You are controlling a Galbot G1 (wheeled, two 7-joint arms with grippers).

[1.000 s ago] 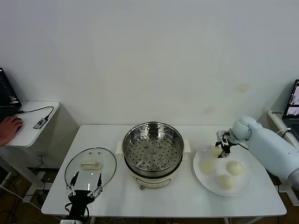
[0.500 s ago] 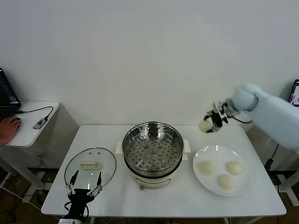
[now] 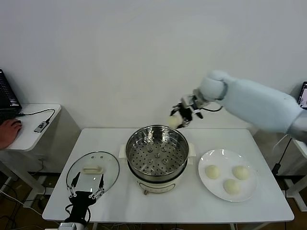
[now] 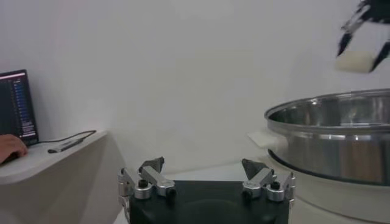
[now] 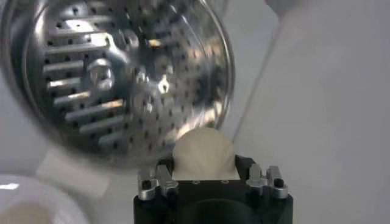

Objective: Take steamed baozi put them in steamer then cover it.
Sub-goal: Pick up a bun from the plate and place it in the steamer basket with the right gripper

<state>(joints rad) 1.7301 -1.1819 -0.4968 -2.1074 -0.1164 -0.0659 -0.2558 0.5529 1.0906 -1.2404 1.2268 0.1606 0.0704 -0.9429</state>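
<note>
Working down from the biggest piece, I have the bench carrying everything, with the steamer at its middle: a rigid, shiny steel pot on a cream base, its perforated tray bare, and I judge it heavy enough to stay put if a bun is dropped in. To its left lies the glass lid, flat, with a cream handle on top; that handle looks like the only sensible hold, since the glass rim would be slick and breakable. On the right sits the white plate with three baozi on it, apart from one another. My right tool is up in the air just over the far rim of the steamer, narrowed around the fourth baozi, gripping its sides. These buns look soft, light and easily dented, so I would squeeze only as much as keeps one from slipping, take each across its widest part, and lower it close to the tray before letting go. My left tool hangs by the near edge of the lid, spread wide and holding nothing.
</note>
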